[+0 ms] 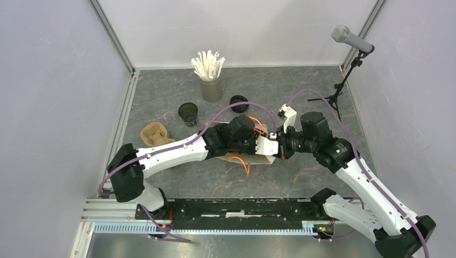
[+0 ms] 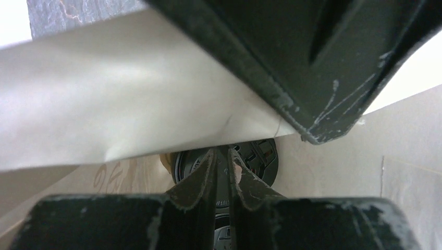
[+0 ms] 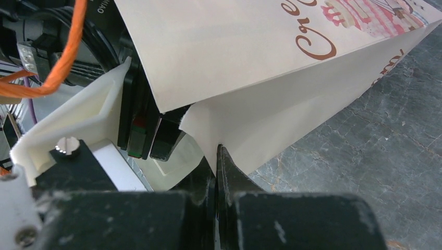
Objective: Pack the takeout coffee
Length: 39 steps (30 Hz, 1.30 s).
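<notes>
The grey marbled table [image 1: 301, 177] fills the floor of the booth, and both arms lean in from the near edge to meet over its middle. Between them lies a cream paper bag [image 1: 262, 159] with brown lettering and a pink picture printed on its side.

The left arm reaches in from the left, and its wrist covers the bag's mouth. The left gripper [image 2: 221, 154] is inside the bag, with paper walls on every side of it. Its jaws are drawn close, leaving only a slim gap, and they point at a lidded black cup [image 2: 258, 156], whose round dark top shows just past the fingertips. A sliver of tan shows beside that cup, but I cannot make out what it is.

The right gripper [image 3: 216, 156] comes in from the other side. Its jaws are clenched tight on a fold of the bag's paper edge.

A microphone stand [image 1: 344, 80] rises at the far right corner of the table. At the far middle, a grey cup of white straws [image 1: 211, 80] stands upright. A brown pulp carrier [image 1: 156, 134] lies to the left, just past the left arm's forearm.

A second black cup [image 1: 188, 114] stands upright on the table between the carrier and the straws, with no lid on it. A loose black lid [image 1: 239, 103] lies flat just beside the straw cup's base, on its right and apart from the bag.
</notes>
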Motion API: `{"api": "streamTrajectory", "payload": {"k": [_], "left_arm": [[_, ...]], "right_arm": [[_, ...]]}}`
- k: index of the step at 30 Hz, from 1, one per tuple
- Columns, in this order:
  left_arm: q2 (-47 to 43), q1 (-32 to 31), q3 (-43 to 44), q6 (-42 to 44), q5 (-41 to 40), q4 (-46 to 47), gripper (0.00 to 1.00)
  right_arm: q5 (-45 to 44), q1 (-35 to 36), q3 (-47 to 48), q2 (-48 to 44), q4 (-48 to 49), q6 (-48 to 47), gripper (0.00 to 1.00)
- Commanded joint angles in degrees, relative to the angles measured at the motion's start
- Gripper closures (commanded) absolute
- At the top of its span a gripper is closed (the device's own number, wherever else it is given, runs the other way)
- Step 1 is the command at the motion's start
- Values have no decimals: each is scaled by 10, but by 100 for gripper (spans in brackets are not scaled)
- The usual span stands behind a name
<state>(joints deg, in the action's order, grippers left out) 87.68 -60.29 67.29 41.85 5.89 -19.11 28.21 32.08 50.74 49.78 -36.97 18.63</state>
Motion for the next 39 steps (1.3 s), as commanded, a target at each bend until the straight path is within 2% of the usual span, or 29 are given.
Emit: {"api": "streamTrajectory", "payload": {"k": [1, 20, 25, 28, 39], "left_arm": [[20, -1, 9, -35, -23, 44, 81], [67, -3, 41, -30, -32, 61, 81], [53, -5, 43, -32, -26, 58, 81], [27, -9, 34, -33, -30, 48, 74], [-52, -16, 18, -72, 6, -15, 58]], "right_arm": [[19, 5, -1, 1, 20, -1, 100], [27, 4, -15, -2, 33, 10, 100], [15, 4, -10, 3, 29, 13, 100], [2, 4, -7, 7, 21, 18, 100], [-19, 1, 36, 45, 4, 29, 100]]}}
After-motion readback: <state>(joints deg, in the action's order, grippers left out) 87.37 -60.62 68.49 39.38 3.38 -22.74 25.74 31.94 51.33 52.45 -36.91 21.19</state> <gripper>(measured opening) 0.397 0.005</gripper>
